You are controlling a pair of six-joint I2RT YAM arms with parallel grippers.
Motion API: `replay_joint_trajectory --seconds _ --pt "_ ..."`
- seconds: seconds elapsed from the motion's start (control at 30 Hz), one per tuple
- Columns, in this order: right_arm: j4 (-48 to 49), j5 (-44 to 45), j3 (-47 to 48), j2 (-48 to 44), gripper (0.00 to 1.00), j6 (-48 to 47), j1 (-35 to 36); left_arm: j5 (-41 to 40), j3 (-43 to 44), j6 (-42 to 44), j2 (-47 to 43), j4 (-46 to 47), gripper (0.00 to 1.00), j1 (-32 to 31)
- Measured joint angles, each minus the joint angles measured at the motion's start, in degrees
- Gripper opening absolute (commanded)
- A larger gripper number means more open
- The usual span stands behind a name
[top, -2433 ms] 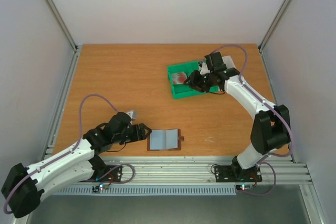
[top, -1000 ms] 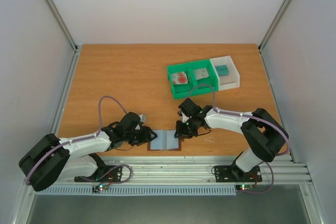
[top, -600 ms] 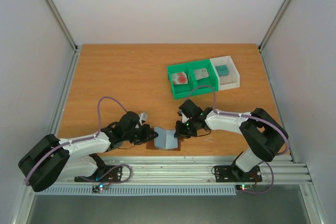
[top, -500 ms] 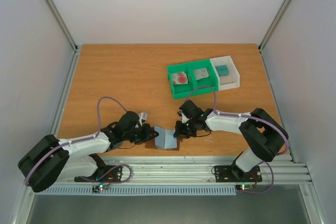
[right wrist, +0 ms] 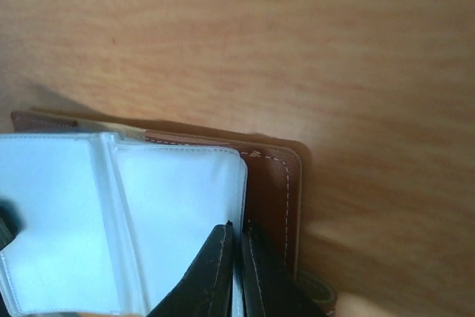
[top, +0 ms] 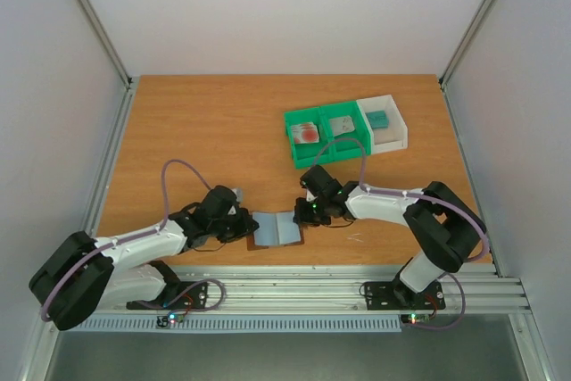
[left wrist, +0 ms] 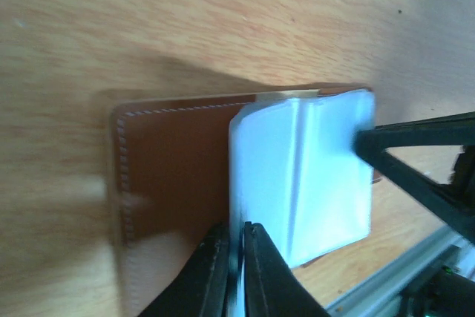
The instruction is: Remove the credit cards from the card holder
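Two grippers meet at the card holder (top: 277, 229), which lies open on the table (top: 196, 140) close to its near edge, between the two arms. On the left, the left gripper (top: 243, 226) has its jaws pressed together on the left edge of the holder's pale blue inner leaf (left wrist: 304, 168). In the left wrist view the leaf is bowed up above the brown cover (left wrist: 178, 154), which lies flat on the wood. On the right side of the holder, the right gripper (top: 303, 211) pinches the leaf's opposite edge, jaws closed on it. The stitched cover shows just beyond that edge.

Farther right and toward the far side stands a green tray (top: 308, 161). A pale card with a red blot (top: 305, 131) lies in its left compartment and a grey card (top: 342, 124) in its right one. Touching the green tray's right side is a white tray (top: 393, 143) with a teal card (top: 378, 120) inside.
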Motion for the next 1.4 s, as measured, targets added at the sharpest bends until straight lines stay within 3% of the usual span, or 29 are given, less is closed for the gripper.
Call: replay_joint_trajectory --seconds 0.13,0.23,0.33,0.4,0.43,0.6,0.7,0.8,0.97,1.17,1.4 --pt "-0.9 3.6 1.7 0.9 0.10 -1.2 -0.1 -1.8 1.0 1.3 0.0 -3.4 0.36 1.3" --pt "-2.6 5.0 2.7 0.9 0.18 -2.0 -0.3 -3.1 2.6 2.5 0.0 -6.9 0.59 1.7" --pt "-4.7 6.4 3.4 -0.1 0.26 -2.8 -0.3 -4.1 4.9 3.3 -1.4 -10.4 0.75 1.7" --pt "-7.0 7.7 3.5 -2.5 0.33 -3.3 -0.3 -4.7 6.4 4.3 -3.5 -12.8 0.96 1.7" --pt "-8.6 8.5 3.8 -4.2 0.36 -3.7 -0.3 -5.0 7.3 5.0 -4.5 -13.9 0.99 1.7" --pt "-16.5 12.8 7.8 -12.5 0.53 -5.0 -0.3 -6.7 12.9 8.4 -9.8 -21.1 0.99 1.7" --pt "-21.4 15.6 11.1 -17.6 0.79 -6.2 -0.4 -8.7 18.1 11.5 -13.0 -27.1 0.99 1.7" --pt "-25.3 18.4 13.5 -22.6 0.98 -7.1 -0.4 -11.0 23.4 14.4 -16.9 -32.5 0.99 1.7" --pt "-31.4 23.1 18.7 -28.7 0.98 -8.3 -0.4 -13.6 31.1 18.6 -22.3 -38.4 0.99 1.7" --pt "-36.5 25.4 23.4 -31.7 0.99 -8.6 -0.4 -16.1 39.6 22.1 -21.8 -47.4 0.99 1.7" --pt "-40.3 25.8 28.7 -36.0 0.99 -8.8 -0.4 -17.1 42.0 24.0 -23.2 -51.5 0.99 1.7"
